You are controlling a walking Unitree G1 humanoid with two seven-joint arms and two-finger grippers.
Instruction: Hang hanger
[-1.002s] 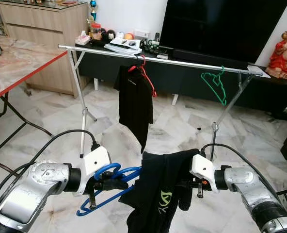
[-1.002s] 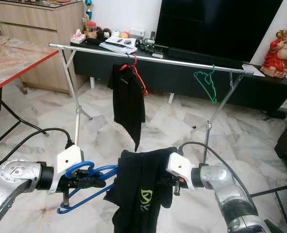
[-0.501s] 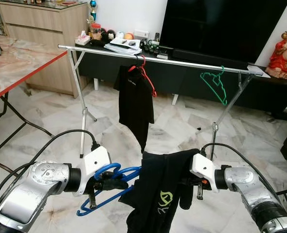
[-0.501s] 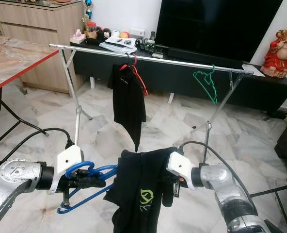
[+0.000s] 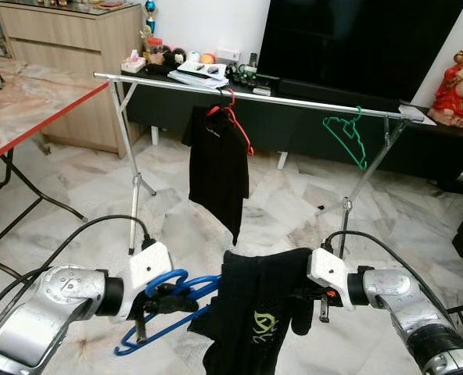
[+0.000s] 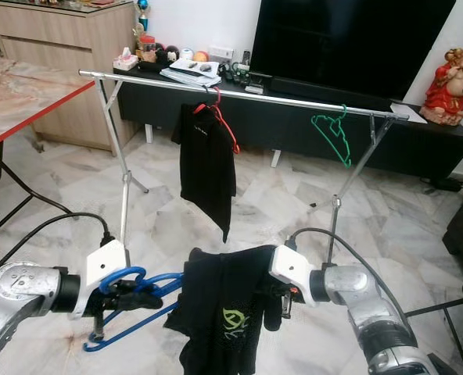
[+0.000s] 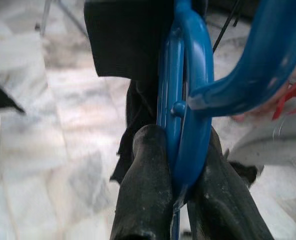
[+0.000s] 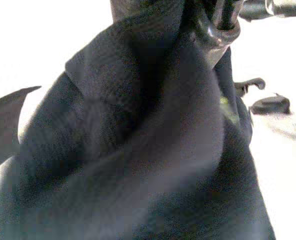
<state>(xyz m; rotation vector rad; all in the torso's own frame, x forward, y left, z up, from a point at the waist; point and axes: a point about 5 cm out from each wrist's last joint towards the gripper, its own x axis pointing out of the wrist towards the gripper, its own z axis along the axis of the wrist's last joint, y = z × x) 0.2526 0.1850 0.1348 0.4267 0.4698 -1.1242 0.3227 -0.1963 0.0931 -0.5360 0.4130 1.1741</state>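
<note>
Fingers (image 7: 143,185) of my left gripper (image 5: 169,298) are clamped on the blue plastic hanger (image 5: 159,312), pinching its hook end from both sides; the left wrist view shows the blue loop squeezed between the two black pads. The hanger runs from my left gripper toward the black T-shirt with a green logo (image 5: 256,320), which is draped over its far end and hangs down between my arms. My right gripper (image 5: 303,299) grips that shirt from the other side, and the right wrist view is mostly dark cloth.

Beyond the shirt, well apart from it, stands the silver metal clothes rail on folding legs (image 5: 294,101). On the rail hangs a red hanger carrying a black shirt (image 5: 219,168), and further along toward my right side a bare green plastic hanger (image 5: 347,137). Behind the rail are a low black TV cabinet (image 5: 419,144) and a large dark screen (image 5: 357,43).
</note>
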